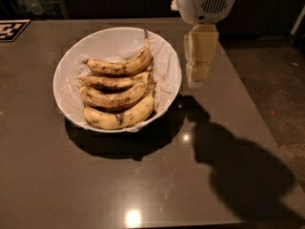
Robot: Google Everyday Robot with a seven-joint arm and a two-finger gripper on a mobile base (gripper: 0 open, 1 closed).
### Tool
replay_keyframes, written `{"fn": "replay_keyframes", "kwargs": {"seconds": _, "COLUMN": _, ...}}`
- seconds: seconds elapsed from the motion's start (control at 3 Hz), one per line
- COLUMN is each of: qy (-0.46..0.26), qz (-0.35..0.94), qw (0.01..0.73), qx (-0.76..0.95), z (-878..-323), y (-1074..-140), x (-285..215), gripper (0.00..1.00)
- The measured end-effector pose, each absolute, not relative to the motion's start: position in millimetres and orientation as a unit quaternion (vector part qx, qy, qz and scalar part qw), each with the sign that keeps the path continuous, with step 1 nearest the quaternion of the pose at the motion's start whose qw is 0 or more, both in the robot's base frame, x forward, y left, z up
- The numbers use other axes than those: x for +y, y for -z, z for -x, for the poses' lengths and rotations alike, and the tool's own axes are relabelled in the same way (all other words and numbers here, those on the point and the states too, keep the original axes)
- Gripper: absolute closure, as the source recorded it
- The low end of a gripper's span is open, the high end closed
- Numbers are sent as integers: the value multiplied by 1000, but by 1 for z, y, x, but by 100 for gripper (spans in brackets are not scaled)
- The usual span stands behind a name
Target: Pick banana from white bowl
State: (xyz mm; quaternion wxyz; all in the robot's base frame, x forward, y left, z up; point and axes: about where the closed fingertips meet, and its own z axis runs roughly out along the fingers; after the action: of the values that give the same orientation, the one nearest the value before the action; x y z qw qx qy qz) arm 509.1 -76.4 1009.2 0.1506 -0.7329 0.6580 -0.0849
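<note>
One of four in bowl [114, 39]: banana [121, 67] farthest back, stem toward far rim, touching neighbour [112, 82]. Gripper [198, 78] just beside bowl, above counter [71, 185]; fully open. Shift over bowl, descend onto mid-body, clear of neighbour.

The dark brown, glossy counter [95, 185] carries the white bowl [114, 42], which sits just left of the gripper [198, 75] as seen in the camera view, its rim close beside it. The gripper hangs above the counter's far right part. Far off to its left, at the far corner, a black-and-white checkered marker [12, 28] lies flat. A broad shadow spreads over the counter nearer the camera than the gripper.
</note>
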Motion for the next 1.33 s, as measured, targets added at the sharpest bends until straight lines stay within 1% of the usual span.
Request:
{"fn": "replay_keyframes", "kwargs": {"seconds": 0.33, "qy": 88, "qz": 733, "qw": 161, "qx": 655, "z": -511, "y": -1013, "x": -72, "gripper": 0}}
{"fn": "replay_keyframes", "kwargs": {"seconds": 0.67, "qy": 84, "qz": 741, "qw": 175, "qx": 643, "z": -523, "y": -1018, "x": -48, "gripper": 0}}
{"fn": "replay_keyframes", "kwargs": {"seconds": 1.0, "qy": 91, "qz": 761, "qw": 171, "qx": 619, "z": -538, "y": -1023, "x": -10, "gripper": 0}}
{"fn": "replay_keyframes", "kwargs": {"seconds": 1.33, "qy": 92, "qz": 775, "qw": 161, "qx": 604, "z": -555, "y": -1020, "x": 24, "gripper": 16}}
